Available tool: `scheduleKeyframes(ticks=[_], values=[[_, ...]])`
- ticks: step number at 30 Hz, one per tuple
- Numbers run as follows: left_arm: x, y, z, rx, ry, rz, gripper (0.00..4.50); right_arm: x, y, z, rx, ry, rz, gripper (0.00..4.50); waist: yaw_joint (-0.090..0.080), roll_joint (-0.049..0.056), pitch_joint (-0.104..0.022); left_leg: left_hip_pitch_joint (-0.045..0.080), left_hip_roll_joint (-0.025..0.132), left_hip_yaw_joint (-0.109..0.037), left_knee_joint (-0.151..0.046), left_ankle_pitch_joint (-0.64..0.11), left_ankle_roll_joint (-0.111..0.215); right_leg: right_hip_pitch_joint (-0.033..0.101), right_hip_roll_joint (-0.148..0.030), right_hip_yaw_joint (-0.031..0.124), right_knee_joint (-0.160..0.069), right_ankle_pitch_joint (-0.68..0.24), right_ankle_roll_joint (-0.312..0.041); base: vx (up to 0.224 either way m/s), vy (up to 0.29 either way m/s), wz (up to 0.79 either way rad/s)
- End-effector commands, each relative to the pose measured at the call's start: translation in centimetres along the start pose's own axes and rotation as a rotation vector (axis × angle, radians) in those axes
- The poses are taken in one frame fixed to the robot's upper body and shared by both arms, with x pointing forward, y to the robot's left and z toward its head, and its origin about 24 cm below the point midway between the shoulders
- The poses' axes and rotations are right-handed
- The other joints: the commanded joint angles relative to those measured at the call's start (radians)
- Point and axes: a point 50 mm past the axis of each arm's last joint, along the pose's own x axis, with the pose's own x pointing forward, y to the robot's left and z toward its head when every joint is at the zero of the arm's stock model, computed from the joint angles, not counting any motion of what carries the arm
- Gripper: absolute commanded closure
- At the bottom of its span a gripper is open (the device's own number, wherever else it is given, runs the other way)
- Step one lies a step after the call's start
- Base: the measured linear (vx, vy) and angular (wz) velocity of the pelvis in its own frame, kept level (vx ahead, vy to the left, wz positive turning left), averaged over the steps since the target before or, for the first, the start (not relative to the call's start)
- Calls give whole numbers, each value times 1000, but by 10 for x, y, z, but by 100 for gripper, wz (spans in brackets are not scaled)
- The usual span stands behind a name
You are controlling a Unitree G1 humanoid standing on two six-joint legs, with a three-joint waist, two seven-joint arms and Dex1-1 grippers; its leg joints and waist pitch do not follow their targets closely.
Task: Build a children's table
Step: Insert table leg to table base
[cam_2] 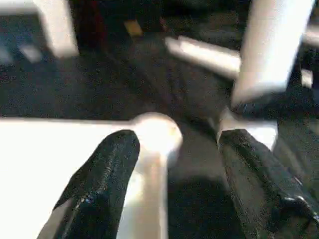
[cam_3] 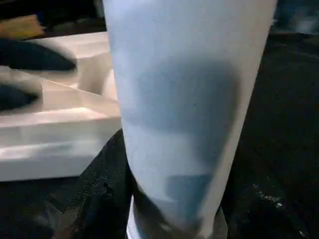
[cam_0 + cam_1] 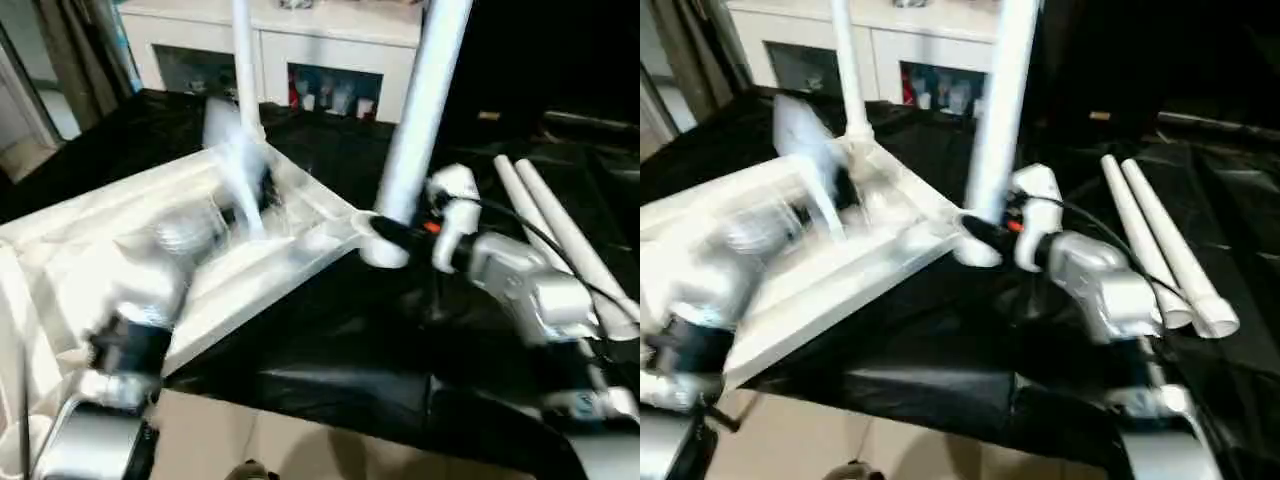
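Note:
The children's table lies upside down, its white ribbed top [image 3: 70, 250] on the black-covered surface. One white tube leg stands upright in its far corner [image 3: 243, 70]. My right gripper [image 3: 385, 232] is shut on another leg near its lower end, which is out of the socket, beside the near right corner. My left gripper [image 1: 174, 137] hovers open over the table's underside [image 3: 760, 270], its black fingers [image 1: 104, 169] either side of a round white socket [image 1: 157, 130], gripping nothing.
Two loose white legs [image 3: 560, 230] lie side by side on the black cover [image 3: 330, 350] to the right of my right arm. A white cabinet [image 3: 330, 40] with glass-fronted compartments stands behind. The front edge of the black surface drops to a pale floor [image 3: 250, 440].

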Motion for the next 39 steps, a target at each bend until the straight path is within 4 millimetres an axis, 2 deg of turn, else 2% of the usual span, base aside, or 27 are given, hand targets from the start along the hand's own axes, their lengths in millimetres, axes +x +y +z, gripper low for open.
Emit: scheduleKeyframes(ticks=[1,2,3,5,6,7,8,9,11,12,13,14,16,19,21,23,24,26,28,29,31,32,34,37,39], values=[[5,1,-10,-6,91,-47,145,-10,-6,9,-27,-43,-45,255,-11,11,-89,21,38,-19,-68,-155,-32,62,-65,49,-63,-3,-198,0,0,0],[6,1,-12,-11,98,-50,145,-11,-6,9,-28,-43,-47,255,-9,8,-91,21,38,-19,-67,-152,-26,65,-67,49,-64,-13,-198,0,0,0],[8,1,-16,-46,116,-65,145,-12,-6,8,-30,-44,-54,255,-8,22,-91,17,37,-20,-63,-140,-16,65,-72,50,-63,-35,-206,0,0,0],[10,1,-19,-61,134,-77,145,-13,-7,8,-30,-44,-63,255,-12,21,-90,15,37,-19,-63,-147,-8,67,-72,48,-72,-89,-204,0,0,0],[16,6,-28,-59,198,-49,145,-17,-8,6,-37,-40,-84,255,-20,38,-86,18,38,-19,-64,-165,-5,61,-67,47,-82,-118,-199,0,0,0],[17,8,-31,-52,220,-31,145,-18,-9,5,-40,-38,-90,255,-23,28,-88,20,33,-19,-62,-168,-1,65,-64,47,-81,-130,-187,0,0,0],[19,12,-34,-38,243,5,145,-19,-9,5,-43,-37,-95,255,-22,48,-89,19,35,-23,-61,-168,0,66,-68,47,-78,-135,-190,0,0,0],[20,14,-35,-28,255,27,145,-20,-9,5,-44,-37,-98,255,-28,41,-90,16,34,-23,-62,-167,7,69,-67,46,-81,-144,-182,0,0,0],[20,23,-35,-22,259,105,145,-22,-7,5,-45,-38,-100,255,-33,57,-92,12,31,-23,-58,-147,18,68,-65,43,-84,-130,-186,0,0,0],[19,28,-35,-29,260,146,145,-23,-6,5,-46,-38,-100,255,-36,51,-95,11,30,-24,-56,-140,24,71,-63,43,-82,-105,-190,0,0,0],[19,29,-35,-31,262,157,145,-24,-6,5,-47,-37,-101,255,-35,58,-97,10,31,-26,-55,-132,25,73,-64,42,-77,-87,-194,0,0,0],[19,31,-35,-33,264,168,145,-24,-6,5,-47,-37,-101,255,-39,54,-97,10,31,-25,-55,-128,35,72,-63,41,-78,-74,-201,0,0,0],[18,35,-36,-23,265,194,145,-24,-6,4,-49,-35,-102,255,-43,64,-98,9,29,-23,-51,-117,55,69,-64,39,-81,-84,-211,0,0,0],[16,38,-40,-44,267,204,145,-26,-3,2,-54,-25,-96,255,-43,62,-97,10,30,-23,-53,-123,60,70,-63,39,-84,-110,-205,0,0,0],[16,37,-45,-68,279,183,181,-27,-1,2,-56,-20,-90,255,-49,70,-96,12,31,-23,-55,-146,56,68,-63,37,-89,-149,-199,0,0,0],[17,36,-47,-78,279,176,181,-27,-1,2,-59,-18,-90,255,-53,68,-95,12,31,-24,-57,-162,51,68,-63,37,-91,-169,-195,0,0,0],[17,35,-49,-105,276,153,199,-28,-1,2,-63,-16,-90,255,-56,73,-94,14,33,-24,-57,-172,50,66,-64,37,-94,-180,-196,0,0,0],[17,34,-50,-111,274,149,225,-28,-2,3,-65,-15,-90,255,-59,71,-94,12,32,-24,-58,-175,49,68,-64,38,-93,-184,-194,0,0,0],[18,33,-51,-115,277,124,228,-29,-2,3,-69,-13,-90,256,-60,72,-95,12,31,-24,-57,-169,53,67,-65,38,-95,-184,-194,0,0,0],[18,33,-52,-117,283,114,233,-29,-2,3,-73,-11,-90,256,-60,83,-96,13,31,-25,-56,-169,53,66,-66,38,-93,-181,-197,0,0,0],[18,32,-53,-119,288,110,269,-30,-2,3,-76,-9,-89,256,-61,79,-97,12,33,-25,-56,-161,58,68,-64,37,-91,-142,-206,0,0,0],[17,32,-55,-117,300,106,269,-30,-2,3,-81,-6,-90,256,-62,82,-98,12,32,-25,-55,-159,60,68,-64,37,-91,-138,-207,0,0,0],[16,34,-57,-115,309,115,270,-31,-1,3,-83,-5,-89,256,-61,80,-98,12,32,-25,-55,-157,63,68,-65,37,-91,-133,-210,0,0,0],[15,36,-58,-112,307,129,309,-30,-1,3,-84,-3,-84,256,-61,80,-98,13,35,-25,-57,-161,65,68,-66,37,-92,-138,-211,0,0,0],[13,37,-60,-107,316,128,315,-30,-1,3,-87,-1,-79,256,-61,78,-96,13,35,-25,-58,-166,64,67,-67,37,-92,-145,-212,0,0,0]])
